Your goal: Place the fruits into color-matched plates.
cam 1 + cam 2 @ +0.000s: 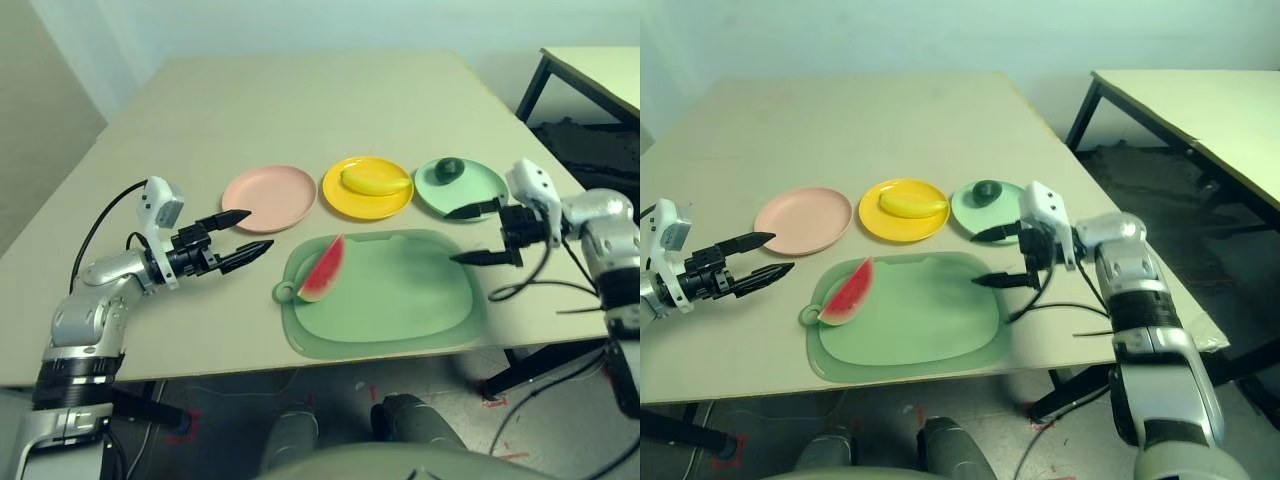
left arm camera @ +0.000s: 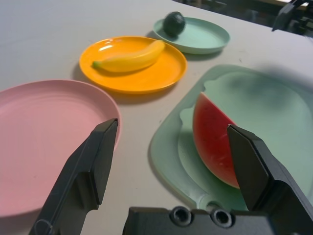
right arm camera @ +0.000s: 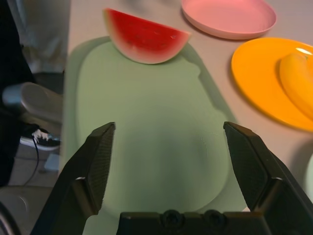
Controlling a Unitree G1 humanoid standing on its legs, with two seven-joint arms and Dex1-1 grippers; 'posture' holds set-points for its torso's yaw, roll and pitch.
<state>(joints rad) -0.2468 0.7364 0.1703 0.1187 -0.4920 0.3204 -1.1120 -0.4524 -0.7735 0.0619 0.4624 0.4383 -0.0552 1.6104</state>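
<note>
Task status: two of three fruits are sitting on matching plates. The banana (image 1: 376, 181) is lying on the yellow plate (image 1: 340, 197), and the avocado (image 1: 449, 168) is resting on the mint green plate (image 1: 485, 185).

Remaining: the watermelon wedge (image 1: 323, 269) is lying on the green cutting mat (image 1: 410, 300), near the mat's ring-handle end. The pink plate (image 1: 269, 197), just beyond that end of the mat, is sitting bare.

The left tool (image 1: 246, 236) is hovering released beside the mat's handle end, grasping nothing. The right tool (image 1: 471, 234) is hovering released at the mat's opposite end, also grasping nothing.

No brands, labels or legible writing are showing.
</note>
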